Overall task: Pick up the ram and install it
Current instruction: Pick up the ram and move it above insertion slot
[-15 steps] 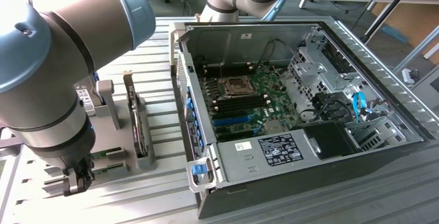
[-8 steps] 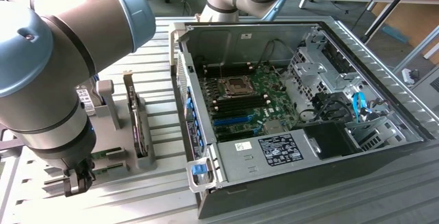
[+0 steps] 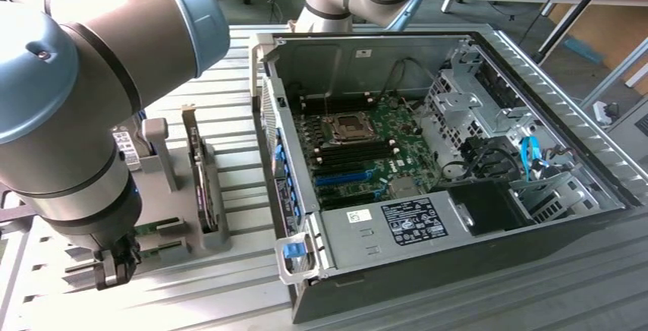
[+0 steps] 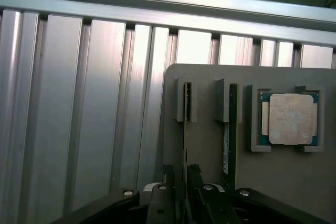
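Two green ram sticks stand on edge in slots of a grey holder (image 4: 210, 77). My gripper (image 4: 181, 170) hangs right over one ram (image 4: 185, 129), open, with a dark finger on each side of its thin edge. The other ram (image 4: 227, 145) stands in the neighbouring slot. In the exterior view the gripper (image 3: 114, 266) is low at the left, beside the holder (image 3: 162, 171), well away from the open computer case (image 3: 567, 141). Inside the case lies the motherboard (image 3: 365, 141).
A square silver-topped processor chip (image 4: 289, 119) rests in a recess of the holder, beyond the second stick. A large dark expansion card (image 3: 202, 187) stands upright in the holder. The ribbed aluminium table (image 4: 79, 103) runs under everything. My arm's grey links fill the exterior view's left.
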Robot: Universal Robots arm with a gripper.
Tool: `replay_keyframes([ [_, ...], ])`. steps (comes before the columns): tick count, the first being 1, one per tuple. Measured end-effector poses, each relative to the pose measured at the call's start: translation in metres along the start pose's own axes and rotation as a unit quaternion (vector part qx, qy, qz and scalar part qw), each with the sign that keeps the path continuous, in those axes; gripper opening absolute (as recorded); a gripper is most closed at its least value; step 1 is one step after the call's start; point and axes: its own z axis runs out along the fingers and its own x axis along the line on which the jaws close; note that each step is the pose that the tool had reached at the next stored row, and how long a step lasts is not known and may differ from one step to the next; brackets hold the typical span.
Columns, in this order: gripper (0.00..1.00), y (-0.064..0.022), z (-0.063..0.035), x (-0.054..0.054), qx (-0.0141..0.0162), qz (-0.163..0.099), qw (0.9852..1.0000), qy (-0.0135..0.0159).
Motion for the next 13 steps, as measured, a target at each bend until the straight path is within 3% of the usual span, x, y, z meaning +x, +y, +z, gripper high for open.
replay_keyframes([
  [1,0.21,0.0000,0.0000,0.0000,0.0000,0.000,1.0000,0.0000],
  [13,0.21,0.0000,0.0011,0.0000,0.0001,0.000,1.0000,-0.0001],
])
